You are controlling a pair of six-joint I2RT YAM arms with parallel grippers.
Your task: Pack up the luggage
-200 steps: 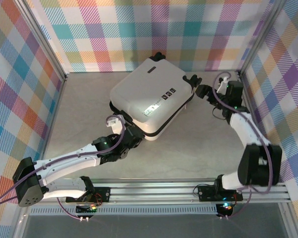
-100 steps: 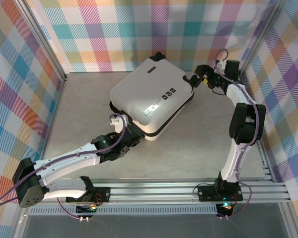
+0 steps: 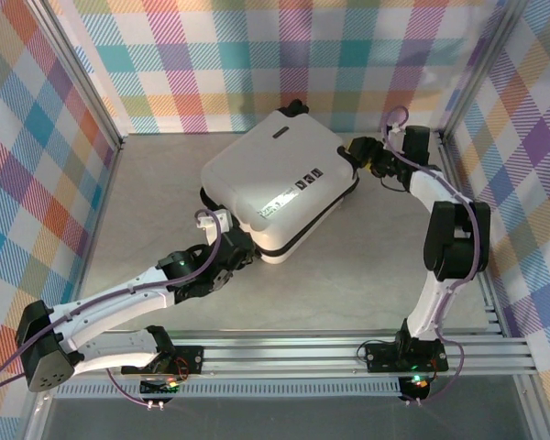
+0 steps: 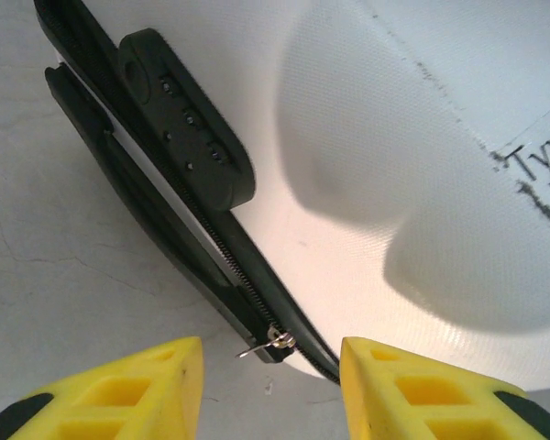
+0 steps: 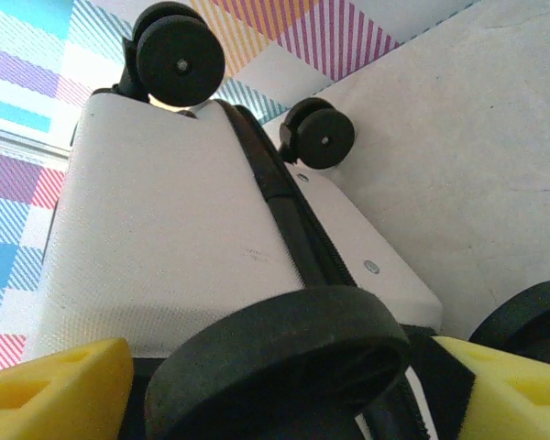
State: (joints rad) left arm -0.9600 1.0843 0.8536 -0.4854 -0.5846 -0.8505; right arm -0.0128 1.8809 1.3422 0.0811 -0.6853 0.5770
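The luggage (image 3: 275, 174) lies shut and flat mid-table, white shell up, with its black zipper band (image 4: 179, 220) round the edge. My left gripper (image 3: 231, 246) is at its near left corner, open. In the left wrist view the small metal zipper pull (image 4: 273, 342) sticks out just ahead of the gap between the yellow fingers (image 4: 119, 394). My right gripper (image 3: 359, 154) is at the far right corner, open. There a black wheel (image 5: 275, 357) sits between its yellow fingers (image 5: 55, 385), with narrow gaps on both sides. Two more wheels (image 5: 179, 53) show beyond it.
Plaid walls (image 3: 284, 55) close in the back and both sides, with aluminium posts (image 3: 82, 82) at the corners. A metal rail (image 3: 284, 353) carrying the arm bases runs along the near edge. The grey tabletop (image 3: 142, 202) stretches left of the case.
The right arm has swung left to the suitcase's corner wheel and its jaws have narrowed around it. The left gripper has edged slightly along the near corner.
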